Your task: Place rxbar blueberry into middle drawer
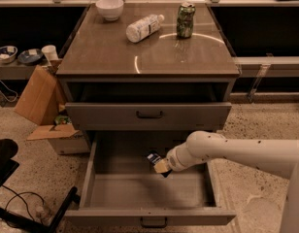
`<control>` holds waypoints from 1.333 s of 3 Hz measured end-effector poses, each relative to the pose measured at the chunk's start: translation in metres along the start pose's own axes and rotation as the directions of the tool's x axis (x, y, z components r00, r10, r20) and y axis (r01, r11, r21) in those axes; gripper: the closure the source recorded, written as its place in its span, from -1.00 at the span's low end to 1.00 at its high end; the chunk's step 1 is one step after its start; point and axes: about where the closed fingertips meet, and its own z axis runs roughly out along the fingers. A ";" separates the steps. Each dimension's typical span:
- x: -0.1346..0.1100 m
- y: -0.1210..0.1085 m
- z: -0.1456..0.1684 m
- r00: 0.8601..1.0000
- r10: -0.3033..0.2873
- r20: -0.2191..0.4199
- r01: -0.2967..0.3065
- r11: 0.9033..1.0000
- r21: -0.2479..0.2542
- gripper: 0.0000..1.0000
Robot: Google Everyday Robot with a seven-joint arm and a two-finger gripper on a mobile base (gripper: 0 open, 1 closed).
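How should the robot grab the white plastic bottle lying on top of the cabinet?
Grip the white plastic bottle across the middle of its round body, coming down from above. It lies on its side on the brown cabinet top, so close across its narrow width. The gripper is down in the open grey drawer, holding a dark blue snack bar.

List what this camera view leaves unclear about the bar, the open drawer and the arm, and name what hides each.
1. rxbar blueberry: partly covered by the gripper holding it in the open drawer; print too small to read.
2. Whether the bar touches the drawer floor: one view cannot settle it.
3. Drawer's back: hidden under the upper drawer front.
4. Arm: cut off by the right edge.
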 end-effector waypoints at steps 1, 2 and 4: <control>0.024 0.000 0.016 0.999 0.027 0.019 -0.027 1.000 -0.005 1.00; 0.024 0.000 0.017 0.999 0.027 0.022 -0.027 1.000 -0.004 0.65; 0.024 0.000 0.017 0.999 0.027 0.022 -0.027 1.000 -0.004 -0.44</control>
